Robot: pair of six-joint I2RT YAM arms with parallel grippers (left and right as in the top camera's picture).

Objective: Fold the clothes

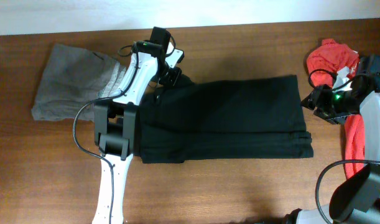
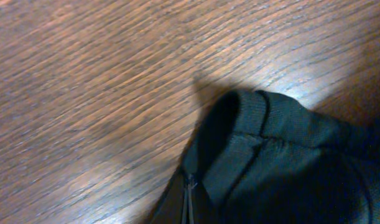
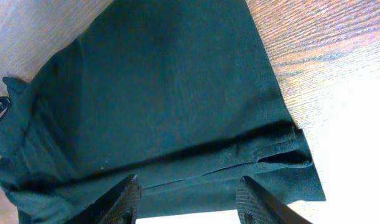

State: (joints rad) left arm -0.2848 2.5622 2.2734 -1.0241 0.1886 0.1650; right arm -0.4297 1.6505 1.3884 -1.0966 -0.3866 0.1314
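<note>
Far left: crumpled grey fabric garment with a pale striped band (image 1: 68, 84), lying on the brown wooden table (image 1: 239, 193), not my job.

Just right of it, my left gripper (image 1: 171, 76) sits at the far-left corner of the large plain black T-shirt (image 1: 233, 118). In the left wrist view its fingers look pressed together at the bottom of the frame (image 2: 188, 198), with a rolled, ribbed edge of the black cloth (image 2: 264, 115) bunching up out of them. I call it clenched on that corner.

The shirt fills the middle of the table as a long band running left to right, already doubled lengthwise, with stacked layer edges showing at the near right.

Handling, my judgement: light, limp, no stiffness. It will sag and drag, and layers may slide apart if only the top one is pinched. Take it at corners or the hemmed edge, through all layers.

My right gripper (image 1: 315, 102) hangs just beside the shirt's right end. The right wrist view shows it released (image 3: 190, 202), jaws wide apart above the hem, touching nothing.

Far right: bright red crumpled fabric shirt (image 1: 329, 59), under the right arm, to be left alone.
</note>
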